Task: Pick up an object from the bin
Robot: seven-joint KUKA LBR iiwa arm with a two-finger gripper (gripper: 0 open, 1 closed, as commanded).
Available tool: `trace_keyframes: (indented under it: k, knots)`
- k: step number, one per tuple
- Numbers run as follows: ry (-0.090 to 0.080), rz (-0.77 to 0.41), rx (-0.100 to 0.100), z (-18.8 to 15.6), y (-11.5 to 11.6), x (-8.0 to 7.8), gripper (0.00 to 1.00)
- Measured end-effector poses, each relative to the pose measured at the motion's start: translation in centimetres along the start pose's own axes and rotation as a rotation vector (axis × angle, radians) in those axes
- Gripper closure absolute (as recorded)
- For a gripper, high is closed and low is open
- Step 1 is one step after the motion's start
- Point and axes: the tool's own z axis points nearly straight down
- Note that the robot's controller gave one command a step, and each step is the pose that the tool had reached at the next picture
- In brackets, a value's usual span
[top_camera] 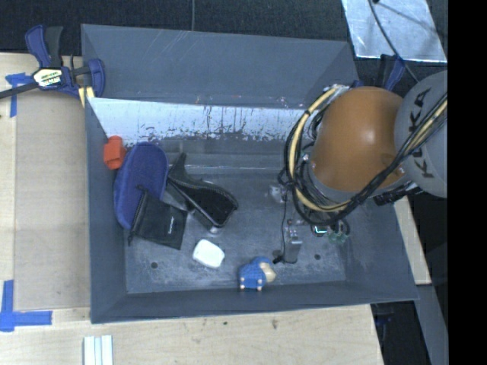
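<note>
I saw a small blue-and-cream lump (255,274) by the near wall (190,299); my hand (288,251) hung beside it, opening unclear.

Hand (288,251) partly behind orange cover (358,143)

I see a grey bin (228,67) with dark streaks on its back wall, holding an orange piece (112,152), a blue rounded thing (141,175), black items (202,198), a white lump (208,253) and a blue-and-cream toy (255,274), plus brown-orange arm cover (358,139) with yellow and black cables (295,154)
</note>
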Motion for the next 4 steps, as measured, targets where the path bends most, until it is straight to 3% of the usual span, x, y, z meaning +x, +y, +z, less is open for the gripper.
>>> trace_keyframes:
  k: [1, 2, 3, 4]
  knots:
    - [-0.012, -0.544, 0.003, 10.8, 1.8, 1.4, 0.0]
    - [-0.012, -0.531, 0.002, 7.8, 2.5, 0.3, 0.0]
    - [-0.009, -0.723, 0.002, 8.0, 2.5, 0.6, 0.0]
    - [-0.009, -0.626, 0.005, 10.8, 2.0, 1.5, 0.0]
